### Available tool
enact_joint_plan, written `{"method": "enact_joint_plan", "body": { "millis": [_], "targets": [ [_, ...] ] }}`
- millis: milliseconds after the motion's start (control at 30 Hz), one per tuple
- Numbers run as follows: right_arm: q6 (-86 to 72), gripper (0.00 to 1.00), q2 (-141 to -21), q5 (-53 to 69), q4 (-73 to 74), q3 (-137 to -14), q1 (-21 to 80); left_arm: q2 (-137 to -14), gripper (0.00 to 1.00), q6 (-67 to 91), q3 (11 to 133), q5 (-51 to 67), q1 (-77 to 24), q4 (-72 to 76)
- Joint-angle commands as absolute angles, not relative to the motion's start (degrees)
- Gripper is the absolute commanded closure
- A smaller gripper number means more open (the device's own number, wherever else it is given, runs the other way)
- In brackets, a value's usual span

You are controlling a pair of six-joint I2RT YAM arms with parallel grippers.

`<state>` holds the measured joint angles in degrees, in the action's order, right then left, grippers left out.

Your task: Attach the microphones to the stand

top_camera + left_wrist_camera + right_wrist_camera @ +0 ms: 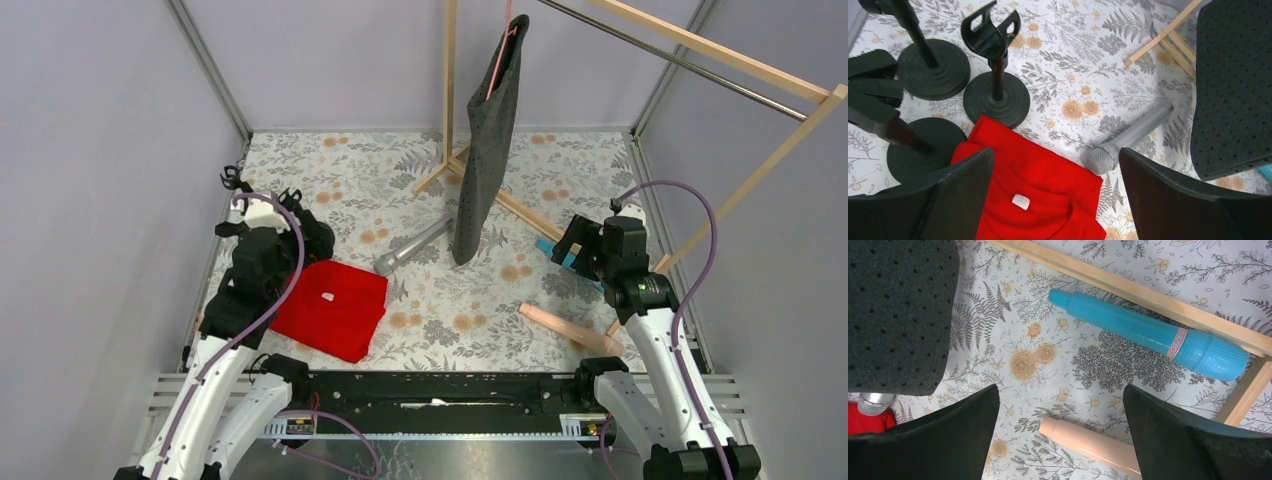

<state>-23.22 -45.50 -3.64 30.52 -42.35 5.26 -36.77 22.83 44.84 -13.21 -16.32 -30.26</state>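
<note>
The silver-grey microphone [412, 246] lies on the floral mat, its head next to a red cloth; it also shows in the left wrist view [1128, 140]. The cyan-blue microphone [1148, 335] lies against a wooden rack foot, partly hidden under my right gripper in the top view [548, 250]. The peach-pink microphone [570, 328] lies near the right front [1088, 442]. Three black stands [995, 95] are at the far left, one with an empty clip. My left gripper [1055, 200] is open above the red cloth. My right gripper [1060, 440] is open above the peach microphone's end.
A red cloth [330, 308] lies on the mat at front left. A dark grey garment [490, 140] hangs from a wooden clothes rack [700, 50], almost reaching the mat. The rack's wooden feet [520, 210] cross the mat's back and right side.
</note>
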Motion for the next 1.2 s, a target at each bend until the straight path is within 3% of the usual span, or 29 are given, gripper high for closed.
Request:
{"method": "enact_joint_plan", "body": {
  "millis": [0, 333, 700, 1000, 1167],
  "targets": [
    [-23.55, 0.00, -44.70, -4.66, 29.35, -42.17, 5.18, -36.30, 0.01, 24.23, 44.43, -18.25, -16.25, -27.78],
    [-23.47, 0.00, -45.39, -4.11, 29.71, -42.52, 5.23, -39.67, 0.01, 28.85, 46.12, -26.16, -16.26, -23.27],
    [-23.27, 0.00, -44.88, -2.19, 28.76, -41.86, 5.24, -51.65, 0.01, 34.93, 46.32, -34.35, -16.17, -18.02],
    [-22.77, 0.00, -45.75, 1.29, 28.20, -41.57, 5.72, -57.28, 0.01, 30.02, 32.69, -42.63, -16.69, 8.09],
    [-22.59, 0.00, -46.66, 1.84, 28.06, -41.62, 6.41, -65.02, 0.01, 23.97, 31.06, -40.75, -16.85, 18.96]
  ]
}}
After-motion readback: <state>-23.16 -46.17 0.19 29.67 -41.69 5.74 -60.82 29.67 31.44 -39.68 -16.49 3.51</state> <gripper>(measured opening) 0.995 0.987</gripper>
